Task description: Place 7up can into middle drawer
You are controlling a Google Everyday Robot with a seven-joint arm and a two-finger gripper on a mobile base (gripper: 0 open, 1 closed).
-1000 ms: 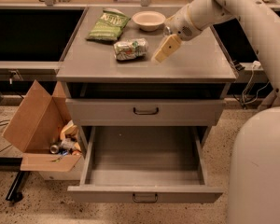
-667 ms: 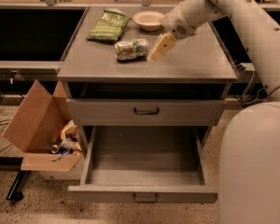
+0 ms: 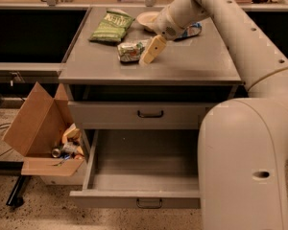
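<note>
Here we are at the grasp: the gripper (image 3: 150, 52) sits low over the cabinet top (image 3: 192, 66), against the right end of the can (image 3: 130, 51), which lies on its side; whether it has closed we cannot tell. The drawer (image 3: 144, 169) below stands open. Next, we judge, comes a firm hold, a lift, and a carry down.

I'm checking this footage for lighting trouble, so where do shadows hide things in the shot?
Camera view: warm, even light on the cabinet top; the 7up can and the pincer close beside it are clearly lit. Camera view: the open middle drawer is dimmer inside, floor readable; black shadow fills the slot under the top.
</note>
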